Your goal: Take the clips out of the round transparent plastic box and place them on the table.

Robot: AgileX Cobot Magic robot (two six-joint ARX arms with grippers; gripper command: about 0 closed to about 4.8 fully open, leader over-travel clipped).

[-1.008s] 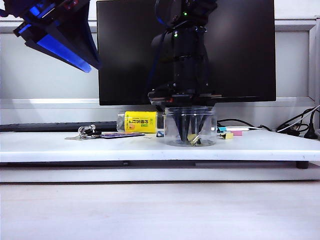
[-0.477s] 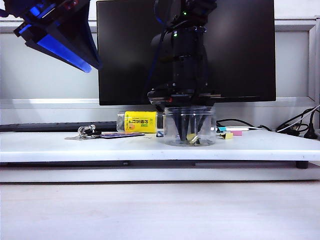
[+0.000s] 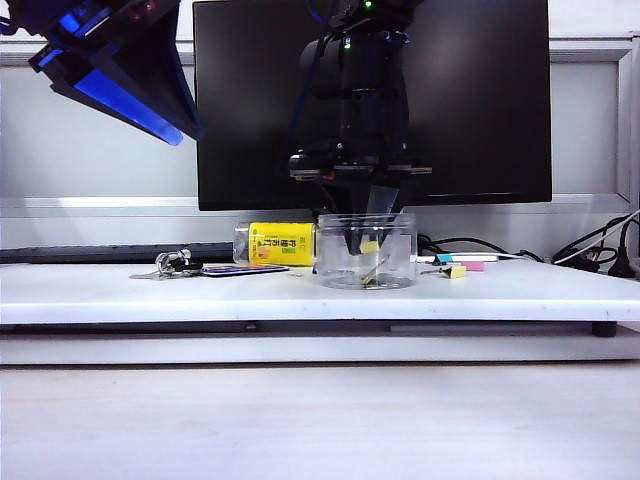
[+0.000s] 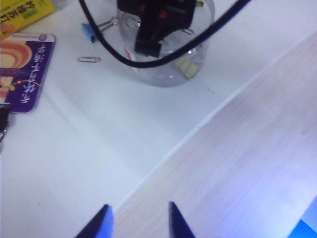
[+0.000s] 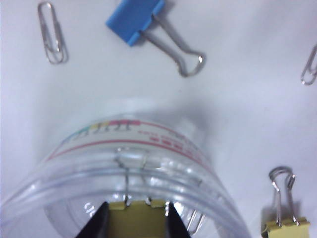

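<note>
One yellow clip [image 5: 137, 217] sits clamped between the fingertips of our right gripper [image 5: 137, 218], its wire handles pointing away from the jaws, and in the exterior view it hangs inside the round transparent plastic box [image 3: 366, 251], just below the rim. At least one more of the clips [image 3: 372, 276] lies on the box floor. The box stands on the table [image 3: 300, 300] in front of the monitor [image 3: 470, 100], beside a bottle with a yellow label [image 3: 280, 243].

To do this step well, we judge that we should lift straight up until the clip clears the ridged rim, keeping it off the wall, since a snag could tip or drag the light box. Then we carry it sideways to bare white board, away from the blue binder clip [image 5: 134, 19], the paper clip [image 5: 51, 32] and the other yellow clip [image 5: 286, 218] lying outside the box, lower it near the surface, and part the jaws.

Our left gripper [image 4: 137, 222] hangs high over the table's near edge, well apart from the box, fingers spread and holding nothing.
</note>
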